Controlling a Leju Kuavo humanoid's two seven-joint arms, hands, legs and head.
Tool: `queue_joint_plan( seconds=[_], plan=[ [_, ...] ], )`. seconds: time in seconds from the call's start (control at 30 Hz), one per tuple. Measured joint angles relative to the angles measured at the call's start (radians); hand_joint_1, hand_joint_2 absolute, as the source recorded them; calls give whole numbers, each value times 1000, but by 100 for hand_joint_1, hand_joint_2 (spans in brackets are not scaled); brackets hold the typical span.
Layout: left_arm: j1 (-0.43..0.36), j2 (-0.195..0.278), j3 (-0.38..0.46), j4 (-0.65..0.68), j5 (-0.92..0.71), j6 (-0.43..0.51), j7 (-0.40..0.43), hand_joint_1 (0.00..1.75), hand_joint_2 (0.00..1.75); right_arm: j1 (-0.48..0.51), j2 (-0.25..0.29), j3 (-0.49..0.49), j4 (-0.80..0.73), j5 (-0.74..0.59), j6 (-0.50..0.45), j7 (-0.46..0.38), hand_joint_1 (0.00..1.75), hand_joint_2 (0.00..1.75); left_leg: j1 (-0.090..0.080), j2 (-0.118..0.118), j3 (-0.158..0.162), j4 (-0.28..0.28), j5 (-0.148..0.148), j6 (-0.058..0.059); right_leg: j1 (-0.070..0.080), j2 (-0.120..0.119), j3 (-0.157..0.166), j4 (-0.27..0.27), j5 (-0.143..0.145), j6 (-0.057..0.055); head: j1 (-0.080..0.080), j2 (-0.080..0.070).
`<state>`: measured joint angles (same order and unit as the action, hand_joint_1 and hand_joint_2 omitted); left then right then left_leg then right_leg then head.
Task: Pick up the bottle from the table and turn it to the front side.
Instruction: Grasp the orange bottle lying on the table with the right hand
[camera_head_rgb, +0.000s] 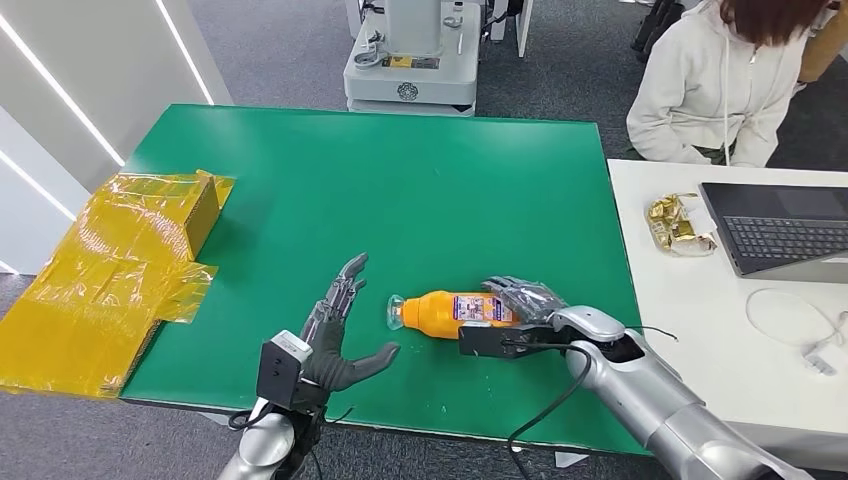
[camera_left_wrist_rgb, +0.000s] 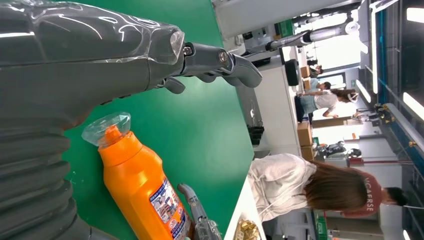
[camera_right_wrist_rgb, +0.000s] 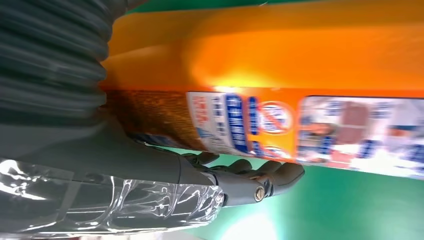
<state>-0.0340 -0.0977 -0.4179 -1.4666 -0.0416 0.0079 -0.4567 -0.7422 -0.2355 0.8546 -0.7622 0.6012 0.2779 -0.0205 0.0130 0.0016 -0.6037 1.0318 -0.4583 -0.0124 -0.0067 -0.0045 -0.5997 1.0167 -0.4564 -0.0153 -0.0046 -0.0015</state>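
An orange bottle (camera_head_rgb: 450, 312) with a clear cap and a printed label lies on its side near the front edge of the green table (camera_head_rgb: 400, 180), cap pointing left. My right hand (camera_head_rgb: 520, 315) is open around its base end, fingers over the far side and thumb on the near side. In the right wrist view the bottle (camera_right_wrist_rgb: 300, 65) presses against the palm and the right hand (camera_right_wrist_rgb: 125, 165) stretches its fingers (camera_right_wrist_rgb: 270, 177) out beside the label. My left hand (camera_head_rgb: 335, 335) is open, fingers spread, just left of the cap and apart from it. The left wrist view shows the bottle (camera_left_wrist_rgb: 140, 190) beside the left hand (camera_left_wrist_rgb: 75, 65).
A yellow-wrapped cardboard box (camera_head_rgb: 120, 260) sits at the table's left edge. To the right stands a white table (camera_head_rgb: 700, 330) with a laptop (camera_head_rgb: 780, 235), gold wrappers (camera_head_rgb: 678, 222) and a cable (camera_head_rgb: 800, 320). A person in a white hoodie (camera_head_rgb: 715, 90) sits behind it.
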Motion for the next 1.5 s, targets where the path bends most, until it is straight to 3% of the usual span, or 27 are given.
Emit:
queue_joint_plan(
  seconds=[0.63,0.67,0.8,0.87,1.5],
  plan=[
    [18,-3,14,-6,1,-7,2,0,175,5,-43,31,-25,50,-42,87,0,175,0,0,1,0,0,0,0,0,1,0,0,0,0,0],
    [18,-3,14,-6,1,-7,1,0,175,6,-44,31,-26,51,-43,88,5,175,0,0,1,0,0,0,0,1,1,0,0,0,0,0],
    [18,-3,14,-6,1,-7,1,0,175,11,-49,33,-31,52,-46,87,153,175,0,0,2,0,0,0,0,1,1,0,0,0,0,0],
    [18,-3,14,-6,1,-7,2,0,175,17,-53,33,-37,55,-46,83,170,175,0,0,2,0,0,0,0,1,1,0,0,0,0,0],
    [20,-11,14,-6,5,0,6,0,175,21,-56,29,-42,66,-29,69,175,175,0,1,3,0,0,0,0,1,2,0,0,0,0,0]
  ],
)
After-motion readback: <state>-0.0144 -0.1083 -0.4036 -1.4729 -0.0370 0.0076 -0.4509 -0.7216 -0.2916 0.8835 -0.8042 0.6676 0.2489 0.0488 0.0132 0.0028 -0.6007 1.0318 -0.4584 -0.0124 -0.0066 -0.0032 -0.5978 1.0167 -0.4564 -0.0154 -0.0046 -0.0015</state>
